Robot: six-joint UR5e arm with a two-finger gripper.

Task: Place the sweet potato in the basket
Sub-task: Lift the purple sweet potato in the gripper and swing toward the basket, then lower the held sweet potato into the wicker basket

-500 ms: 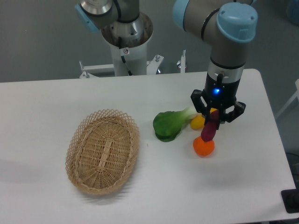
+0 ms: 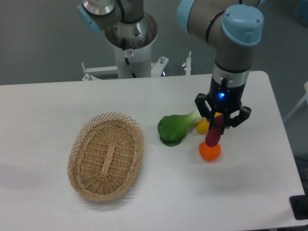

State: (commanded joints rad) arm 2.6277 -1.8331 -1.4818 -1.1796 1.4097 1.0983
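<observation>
My gripper [image 2: 219, 122] is shut on the sweet potato [image 2: 213, 134], a slim magenta-purple tuber that hangs down from the fingers, lifted above the table at the right. Its lower tip is just over the round orange fruit [image 2: 210, 151]. The basket [image 2: 106, 155], a light tan oval wicker one with a lacy rim, lies empty on the left half of the table, well away from the gripper.
A green leafy vegetable [image 2: 174, 128] lies between the basket and the gripper. A yellow squash [image 2: 203, 126] lies partly hidden behind the gripper. The robot base [image 2: 131, 38] stands behind the table's far edge.
The gripper with the sweet potato has shifted very slightly to the left. Nothing else moved.
</observation>
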